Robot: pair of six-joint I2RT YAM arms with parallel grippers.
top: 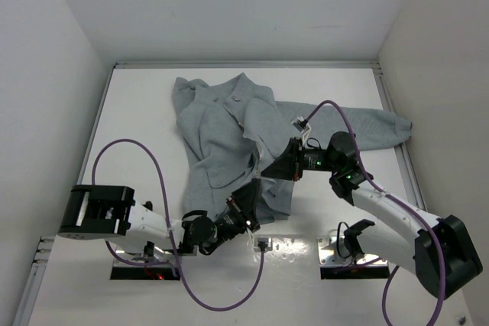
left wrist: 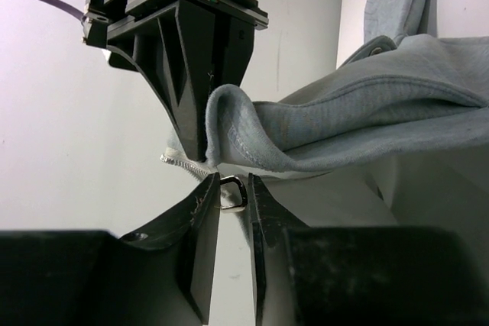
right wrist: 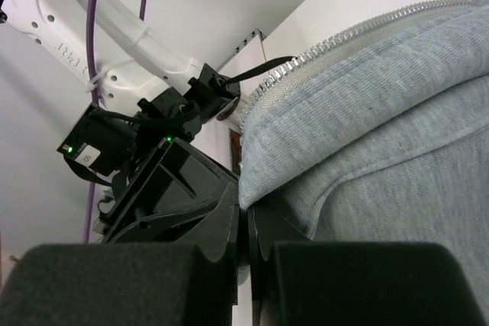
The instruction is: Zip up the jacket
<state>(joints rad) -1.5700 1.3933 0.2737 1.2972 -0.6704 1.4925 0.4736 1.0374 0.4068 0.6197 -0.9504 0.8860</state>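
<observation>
Right hand (right wrist: 243,223) clamps jacket (top: 221,124) hem as anchor; left hand (left wrist: 233,182), barely open, straddles zipper pull (left wrist: 238,198) to grab it.

L arm (top: 153,227): low along near edge, reaching right | L gripper (top: 254,191): pts far, jaws a narrow gap apart | R arm (top: 390,215): from near-right base, angled far-left, wrist bent left | R gripper (top: 267,172): jaws pressed tight, clamping jacket (top: 221,124) hem, just far of L gripper

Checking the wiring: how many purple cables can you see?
2 cables: one loops by the left arm; one arcs over the right arm. Parts run behind the arms.
</observation>
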